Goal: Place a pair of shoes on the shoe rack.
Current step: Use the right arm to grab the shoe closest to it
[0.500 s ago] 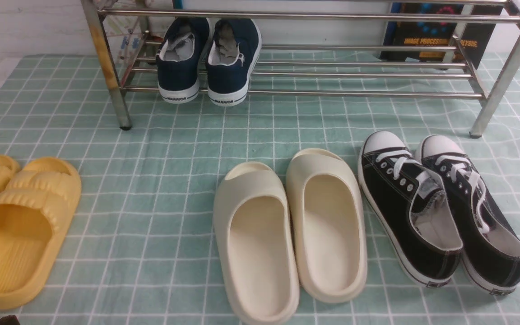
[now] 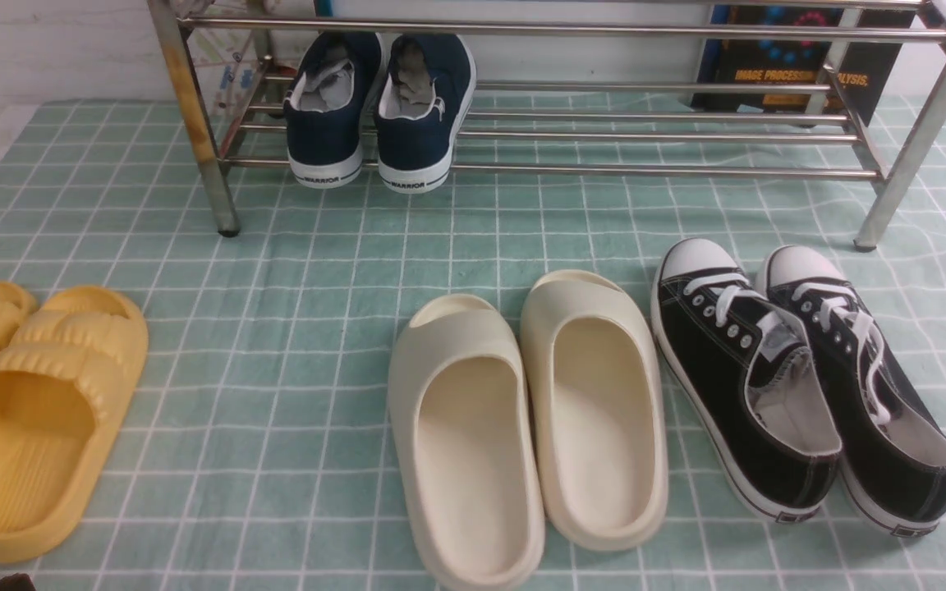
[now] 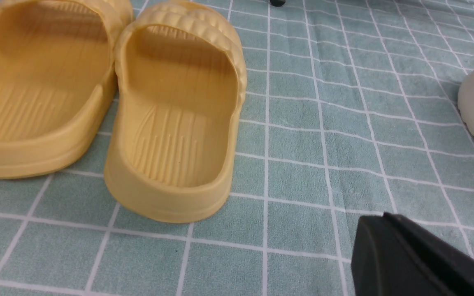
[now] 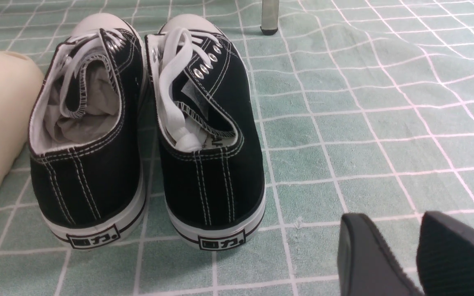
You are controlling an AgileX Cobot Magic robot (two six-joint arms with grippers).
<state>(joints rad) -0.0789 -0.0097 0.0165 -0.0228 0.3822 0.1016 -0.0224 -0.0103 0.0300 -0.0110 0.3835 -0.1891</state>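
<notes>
Task unstarted: black canvas sneakers (image 4: 216, 181) lie unracked just ahead of my parted, empty right gripper (image 4: 393, 224); left gripper (image 3: 379, 224) clenched.

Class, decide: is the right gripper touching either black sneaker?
Apart. The right wrist view shows green checked cloth between the right gripper and the heel of the nearer black sneaker.

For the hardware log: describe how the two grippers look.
Only finger ends show, in the wrist views. The left gripper is matte black, wedge-shaped, round-tipped. The right gripper has two matte black fingers, one finely textured. No cables or markings visible.
</notes>
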